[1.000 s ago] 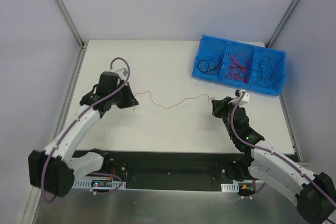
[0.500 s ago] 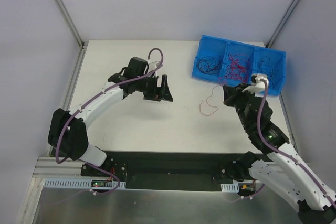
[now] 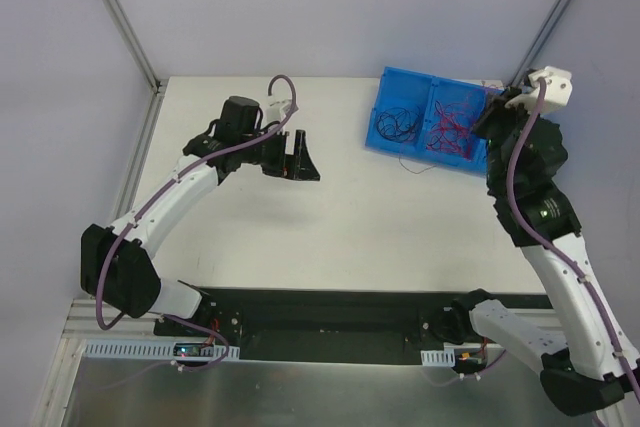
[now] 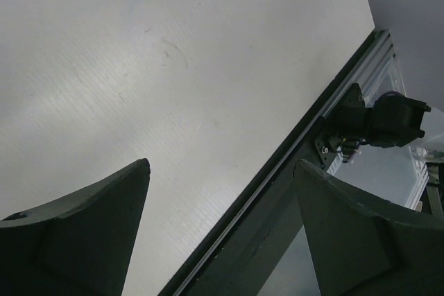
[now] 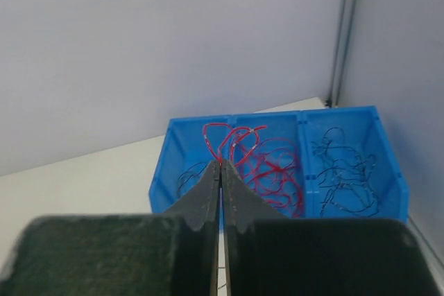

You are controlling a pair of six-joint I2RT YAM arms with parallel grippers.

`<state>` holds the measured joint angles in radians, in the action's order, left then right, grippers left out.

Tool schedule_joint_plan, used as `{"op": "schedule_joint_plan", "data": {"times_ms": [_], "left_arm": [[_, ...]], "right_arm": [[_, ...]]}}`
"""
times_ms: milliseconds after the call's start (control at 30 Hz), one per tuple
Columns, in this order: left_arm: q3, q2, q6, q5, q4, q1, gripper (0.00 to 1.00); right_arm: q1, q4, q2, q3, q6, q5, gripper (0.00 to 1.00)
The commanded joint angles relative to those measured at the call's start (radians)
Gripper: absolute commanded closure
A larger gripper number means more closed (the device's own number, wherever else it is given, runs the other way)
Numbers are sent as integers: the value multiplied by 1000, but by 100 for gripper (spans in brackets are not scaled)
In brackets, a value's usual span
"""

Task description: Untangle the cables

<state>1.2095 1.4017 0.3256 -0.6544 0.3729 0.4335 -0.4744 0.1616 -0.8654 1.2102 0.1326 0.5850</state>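
The cables lie in a blue three-part bin. Black ones fill its left part, red ones the middle, more black ones the right. My right gripper hangs above the bin, shut on a red cable that loops up from its tips. A thin strand trails onto the table in front of the bin. Left of the bin, my left gripper is open above bare table, nothing between its fingers.
In the top view my right arm hides the bin's right part. White walls and metal posts close in the table. The left wrist view shows the table's near edge, a black rail and an arm base.
My left gripper opened, let go of the red cable and swung toward the table's upper middle. My right arm rose and carried the cable from mid-table to above the bin.
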Motion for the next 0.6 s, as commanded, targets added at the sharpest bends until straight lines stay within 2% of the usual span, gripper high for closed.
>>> {"op": "schedule_joint_plan", "data": {"times_ms": [0, 133, 300, 567], "left_arm": [[-25, -52, -59, -11, 17, -38, 16], [-25, -50, -54, -37, 17, -50, 17], [-24, -41, -43, -66, 17, -71, 17], [-24, -30, -31, -86, 14, -98, 17]], "right_arm": [[133, -49, -92, 130, 59, -63, 100], [256, -95, -191, 209, 41, -131, 100], [344, -122, -296, 284, 22, -166, 100], [509, -235, -458, 279, -65, -269, 100]]}}
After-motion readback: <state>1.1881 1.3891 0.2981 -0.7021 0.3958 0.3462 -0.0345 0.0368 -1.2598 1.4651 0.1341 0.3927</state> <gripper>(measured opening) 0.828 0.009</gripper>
